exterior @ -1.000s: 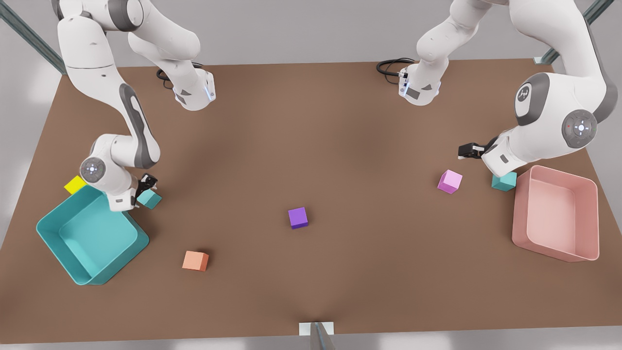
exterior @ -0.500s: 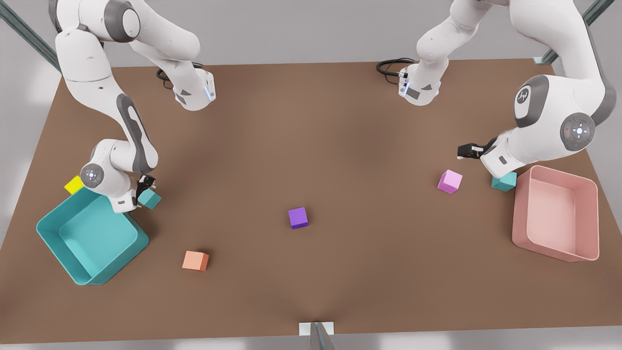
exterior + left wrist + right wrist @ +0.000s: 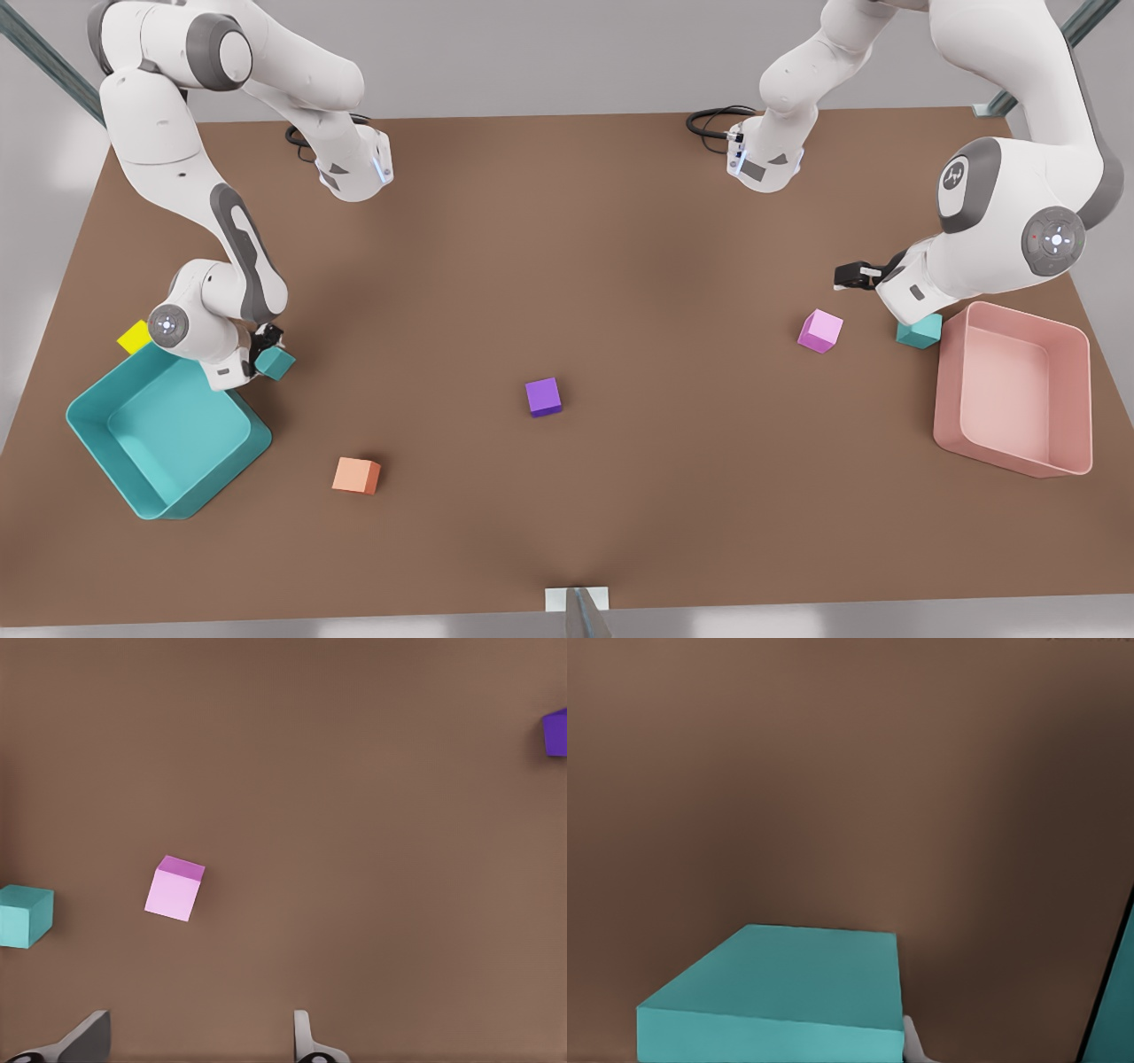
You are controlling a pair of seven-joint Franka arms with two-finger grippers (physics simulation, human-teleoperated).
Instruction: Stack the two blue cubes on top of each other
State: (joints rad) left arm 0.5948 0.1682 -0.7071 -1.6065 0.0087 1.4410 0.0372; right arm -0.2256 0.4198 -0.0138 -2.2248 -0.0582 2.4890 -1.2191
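Right gripper [image 3: 262, 353], lower left of the front view, grasps one teal cube [image 3: 275, 362] in its jaws; left gripper [image 3: 199, 1036], jaws released, near the other teal cube [image 3: 920, 331].

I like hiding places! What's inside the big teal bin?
The big teal open bin shows a bare teal floor with no cubes. The white robot arm covers its far corner, so that bit is hidden.

A brown table [image 3: 567, 266] is seen from above. At the frame's left, a teal cube [image 3: 275, 362] is met by the right gripper [image 3: 263, 353], beside a teal bin [image 3: 164, 434] and a yellow cube [image 3: 135, 337]. At the right, a second teal cube [image 3: 921, 332] is partly covered by the other arm, between a pink cube [image 3: 820, 330] and a pink bin [image 3: 1014, 390]. A purple cube [image 3: 543, 396] and an orange cube [image 3: 356, 475] are set lower, toward the middle.
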